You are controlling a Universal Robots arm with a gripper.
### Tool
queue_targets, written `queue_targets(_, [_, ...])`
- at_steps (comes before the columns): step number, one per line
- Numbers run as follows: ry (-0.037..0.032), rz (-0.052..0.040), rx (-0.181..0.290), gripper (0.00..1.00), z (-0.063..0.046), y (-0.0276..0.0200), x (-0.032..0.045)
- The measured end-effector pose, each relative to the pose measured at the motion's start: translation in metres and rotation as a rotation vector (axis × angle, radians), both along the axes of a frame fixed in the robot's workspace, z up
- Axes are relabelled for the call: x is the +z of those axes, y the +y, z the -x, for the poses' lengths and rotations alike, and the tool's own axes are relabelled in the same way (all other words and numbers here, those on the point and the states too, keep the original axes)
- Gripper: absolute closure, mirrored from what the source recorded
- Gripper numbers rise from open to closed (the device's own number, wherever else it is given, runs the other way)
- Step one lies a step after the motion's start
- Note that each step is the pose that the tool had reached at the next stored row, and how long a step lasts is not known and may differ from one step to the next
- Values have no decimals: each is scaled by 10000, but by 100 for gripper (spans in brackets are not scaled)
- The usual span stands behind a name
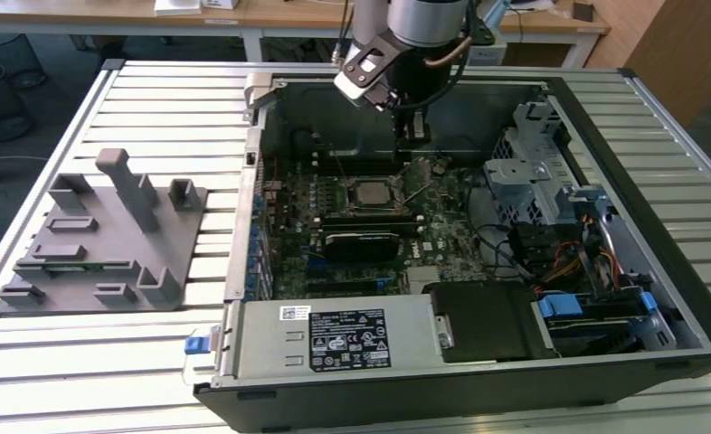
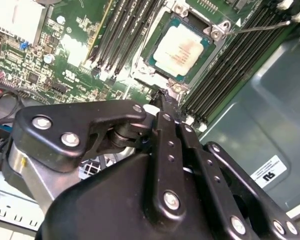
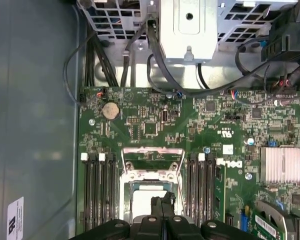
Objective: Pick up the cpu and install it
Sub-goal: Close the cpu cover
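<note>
The fingers (image 2: 162, 132) were pressed together with nothing between them, their tips hanging just above the rim of the socket (image 2: 151, 59). The cpu (image 2: 182, 50) lay flat inside the socket, silvery top up and seemingly unclamped, with the thin retention lever (image 2: 260, 26) standing out beside the socket. The risk, as I judged it, was a stray touch. A tip dropping onto the socket's edge could tilt the loose chip or damage the contacts beneath, and the lever could snag. Memory slots (image 2: 122, 30) flanked the socket closely.
</note>
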State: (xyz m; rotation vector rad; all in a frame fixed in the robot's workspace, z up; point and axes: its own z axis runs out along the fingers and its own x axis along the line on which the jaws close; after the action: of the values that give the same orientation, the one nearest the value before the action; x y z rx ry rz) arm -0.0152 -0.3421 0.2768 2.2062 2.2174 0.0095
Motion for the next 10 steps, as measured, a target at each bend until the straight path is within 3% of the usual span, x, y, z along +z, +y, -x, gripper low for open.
queue_targets(10, [-1, 26, 88, 89, -197, 12, -35])
